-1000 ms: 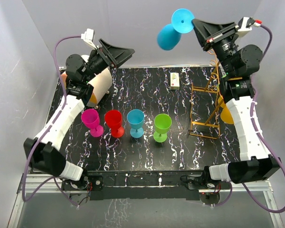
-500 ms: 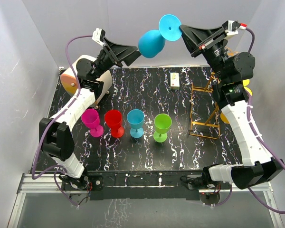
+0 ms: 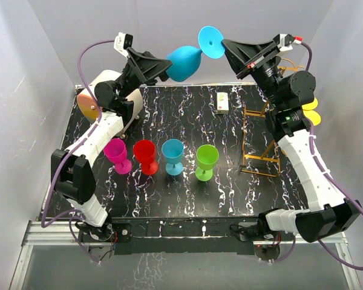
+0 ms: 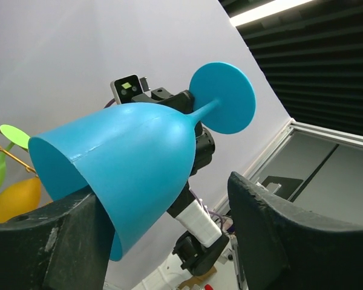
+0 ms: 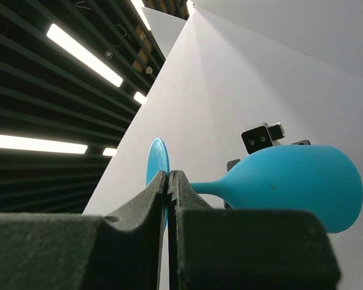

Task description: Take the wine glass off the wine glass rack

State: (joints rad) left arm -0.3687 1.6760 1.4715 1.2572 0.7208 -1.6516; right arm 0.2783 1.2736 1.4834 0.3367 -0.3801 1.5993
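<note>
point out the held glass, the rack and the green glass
held glass [image 3: 181,62], top view, its bowl
rack [image 3: 257,158], top view, lower bar
green glass [image 3: 207,157], top view, its bowl

left arm [image 3: 103,130] reaches up, our left gripper [image 3: 167,65] spread wide | right arm [image 3: 302,151] reaches up, our right gripper [image 3: 225,46] pinches the wine glass [image 3: 183,62] foot

Part of rack [image 3: 258,159] behind right arm [image 3: 305,163]

Smooth matt plastic wine glass [image 4: 139,163]
</note>
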